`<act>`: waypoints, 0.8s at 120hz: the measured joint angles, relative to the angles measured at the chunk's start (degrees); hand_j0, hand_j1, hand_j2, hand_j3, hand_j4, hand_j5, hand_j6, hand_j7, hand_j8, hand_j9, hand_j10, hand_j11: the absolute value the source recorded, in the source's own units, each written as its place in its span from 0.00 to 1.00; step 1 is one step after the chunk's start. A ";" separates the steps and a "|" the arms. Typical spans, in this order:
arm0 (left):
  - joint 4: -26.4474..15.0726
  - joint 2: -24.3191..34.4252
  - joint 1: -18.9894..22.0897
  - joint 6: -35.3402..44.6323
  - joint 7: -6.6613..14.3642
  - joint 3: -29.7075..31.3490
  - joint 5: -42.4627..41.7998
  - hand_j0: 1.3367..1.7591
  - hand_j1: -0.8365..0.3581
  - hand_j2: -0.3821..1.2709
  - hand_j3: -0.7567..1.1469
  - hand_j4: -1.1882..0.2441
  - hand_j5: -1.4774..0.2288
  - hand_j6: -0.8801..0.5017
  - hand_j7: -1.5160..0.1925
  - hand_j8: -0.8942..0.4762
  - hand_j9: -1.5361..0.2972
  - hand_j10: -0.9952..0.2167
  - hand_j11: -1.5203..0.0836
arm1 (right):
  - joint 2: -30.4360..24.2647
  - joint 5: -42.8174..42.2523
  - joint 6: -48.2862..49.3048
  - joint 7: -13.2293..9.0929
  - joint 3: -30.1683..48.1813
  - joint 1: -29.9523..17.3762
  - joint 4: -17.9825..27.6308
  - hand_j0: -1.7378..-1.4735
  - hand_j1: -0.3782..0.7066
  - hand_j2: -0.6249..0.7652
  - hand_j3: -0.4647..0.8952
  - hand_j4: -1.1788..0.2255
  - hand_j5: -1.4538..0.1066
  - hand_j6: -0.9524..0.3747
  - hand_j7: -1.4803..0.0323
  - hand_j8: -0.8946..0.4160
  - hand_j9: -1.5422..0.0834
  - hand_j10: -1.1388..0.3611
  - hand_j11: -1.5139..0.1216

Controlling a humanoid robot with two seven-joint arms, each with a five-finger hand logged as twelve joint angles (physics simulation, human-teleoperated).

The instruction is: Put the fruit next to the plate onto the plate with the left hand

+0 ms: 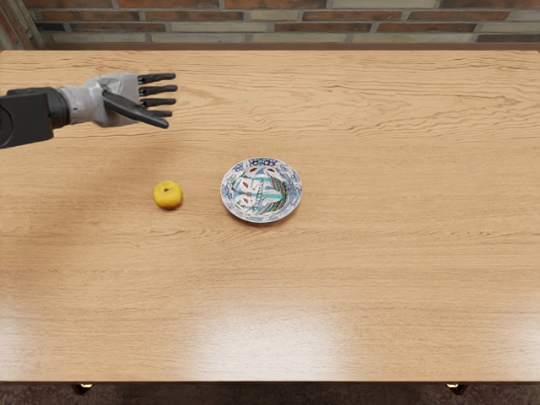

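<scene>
light: bright, even | glare: pale sheen on near table (253, 337) | shadows: faint, perhaps overhead source | focus: sharp

one yellow fruit (168, 194), lying at nine o'clock from the plate. one patterned plate (261, 190), near the table's middle. one wooden table (380, 278). one arm (34, 114) in view, ending in one left hand (126, 99) at about eleven o'clock from the fruit, with five dark fingers (160, 89) showing, all stretched out. one brick wall (278, 21) along the twelve o'clock edge.
</scene>
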 joint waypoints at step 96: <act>-26.08 4.00 -11.26 36.38 0.09 24.23 33.37 0.76 0.94 0.24 0.40 0.79 0.83 0.60 0.85 0.62 0.80 0.78 0.91 | 0.00 0.04 -0.03 -0.03 -0.01 -1.39 -0.24 0.30 0.04 0.45 0.34 0.83 0.92 0.71 0.97 0.67 0.94 0.75 0.91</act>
